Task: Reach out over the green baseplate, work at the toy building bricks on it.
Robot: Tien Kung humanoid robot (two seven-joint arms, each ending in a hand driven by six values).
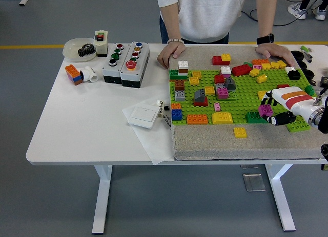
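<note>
Right hand [277, 110] is in from three o'clock, low over the green baseplate [241, 100], fingers curled around a magenta brick [265, 111] right beside a dark green brick [254, 116] at the plate's near edge. The plate lies on a grey mat [225, 142] on the white bench [87, 119], bricks scattered across it. At twelve o'clock, a person's two hands [170, 54] rest flat at the far edge.
</note>
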